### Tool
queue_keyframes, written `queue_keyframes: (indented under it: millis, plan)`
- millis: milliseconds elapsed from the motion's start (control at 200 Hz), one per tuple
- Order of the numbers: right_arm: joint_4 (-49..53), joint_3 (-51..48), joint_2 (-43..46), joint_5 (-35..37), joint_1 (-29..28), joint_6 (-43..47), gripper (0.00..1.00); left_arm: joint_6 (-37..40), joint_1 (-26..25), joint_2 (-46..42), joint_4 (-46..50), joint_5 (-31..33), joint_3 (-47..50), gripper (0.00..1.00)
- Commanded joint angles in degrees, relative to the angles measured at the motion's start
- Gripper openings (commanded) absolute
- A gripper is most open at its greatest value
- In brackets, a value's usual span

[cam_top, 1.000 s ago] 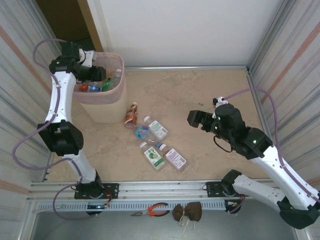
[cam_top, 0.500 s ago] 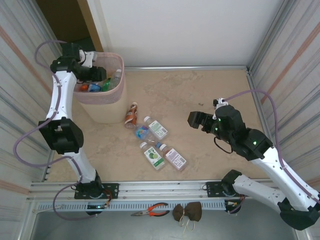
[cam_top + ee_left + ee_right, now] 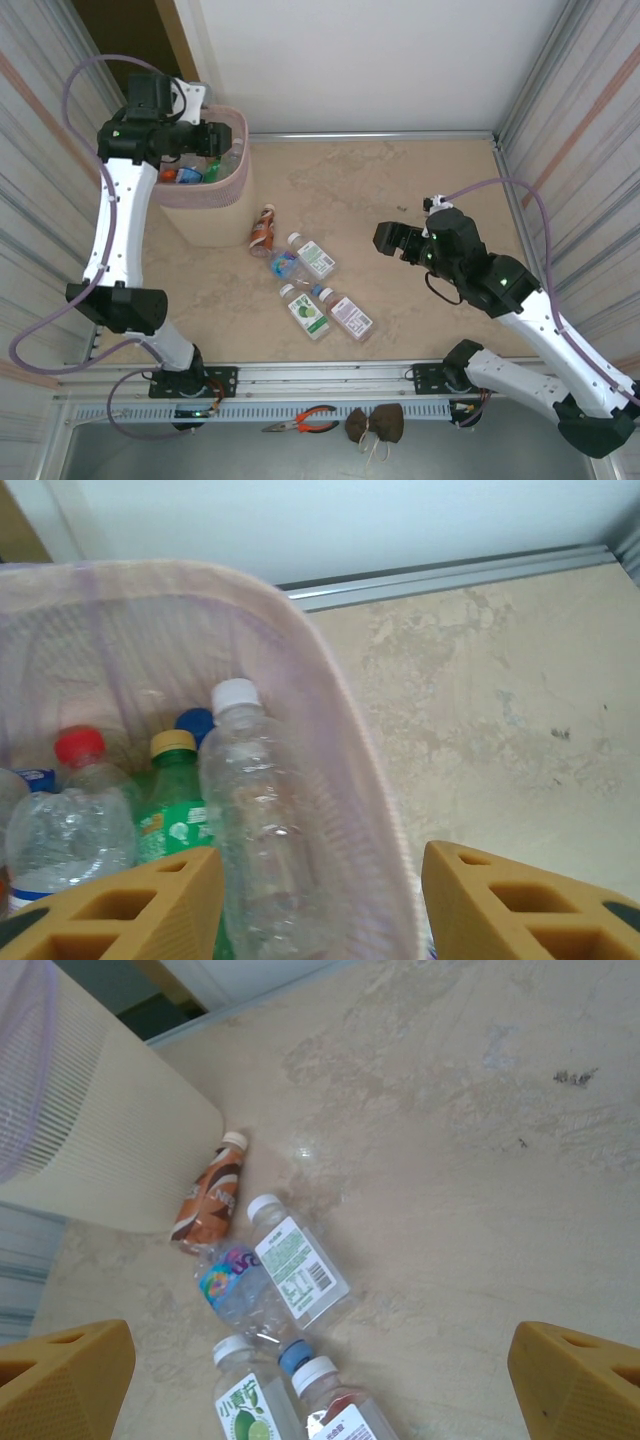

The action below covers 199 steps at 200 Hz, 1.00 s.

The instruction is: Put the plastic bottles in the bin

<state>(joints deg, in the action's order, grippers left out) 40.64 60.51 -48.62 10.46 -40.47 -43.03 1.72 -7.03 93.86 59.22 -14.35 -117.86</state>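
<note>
The bin (image 3: 205,205) stands at the far left, with several plastic bottles inside. My left gripper (image 3: 210,140) hovers over its right rim, open and holding nothing. In the left wrist view, the bin's pink rim (image 3: 330,680) and a clear white-capped bottle (image 3: 255,820) lie below the gap of the left gripper (image 3: 320,875). Beside that bottle are a green one (image 3: 170,815) and a red-capped one (image 3: 75,815). My right gripper (image 3: 385,240) hangs wide open to the right of the bottles on the floor: brown (image 3: 262,228), green-labelled (image 3: 312,256), crumpled (image 3: 285,266), lime-labelled (image 3: 305,310) and red-labelled (image 3: 348,316).
Corrugated walls close in on both sides, and a metal rail (image 3: 370,135) runs along the back. Pliers (image 3: 305,420) and a brown object (image 3: 375,422) lie on the front ledge. Bare floor stretches between the bottles and my right arm.
My left arm has lifted higher over the bin and its gripper has shifted a little to the right. The right arm has barely moved.
</note>
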Motion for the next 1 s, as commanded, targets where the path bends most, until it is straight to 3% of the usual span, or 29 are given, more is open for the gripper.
queue_keyframes:
  millis: [0,235,651,992]
  plan:
    - [-0.8,-0.4,-0.4,-0.3,0.4,0.7,0.95,0.5,-4.2,-2.0,3.3,7.3,-1.0,0.55]
    - [-1.2,-0.7,-0.9,-1.4,0.6,0.6,0.95,-0.3,-15.3,-3.2,4.0,20.4,1.5,0.56]
    - [-1.0,-1.6,-0.2,-2.0,0.7,-0.6,0.95,-2.7,-28.1,0.9,6.5,38.5,5.5,0.6]
    - [-1.1,-2.5,0.5,-2.4,0.7,-1.7,0.94,-9.8,-34.0,5.3,5.0,43.0,9.2,0.68]
